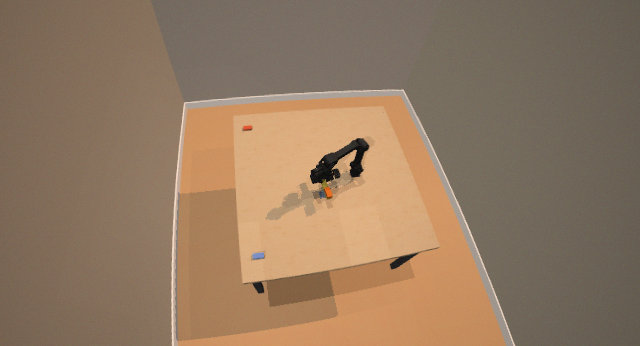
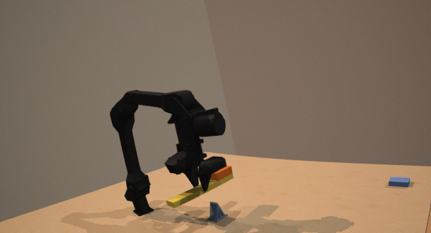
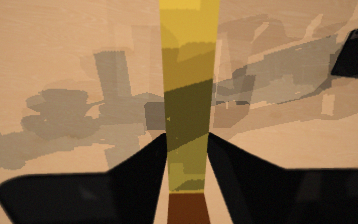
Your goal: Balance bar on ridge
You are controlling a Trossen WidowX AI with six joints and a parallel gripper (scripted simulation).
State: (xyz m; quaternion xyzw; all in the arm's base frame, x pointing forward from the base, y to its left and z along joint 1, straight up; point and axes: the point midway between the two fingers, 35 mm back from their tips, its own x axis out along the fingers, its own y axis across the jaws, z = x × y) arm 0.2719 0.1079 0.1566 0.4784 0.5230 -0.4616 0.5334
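While the gripper clamps the yellow bar aloft, tilted above the blue ridge, the carry is under way; lowering it level and centred comes next.

Matte black six-joint arm: slim, faceted links with chunky angular joint housings, uniform colour throughout. Cylindrical drum-shaped housing at the wrist. Black parallel-jaw gripper with two tapered, wedge-shaped fingers narrowing to blunt points. Blocky black base.
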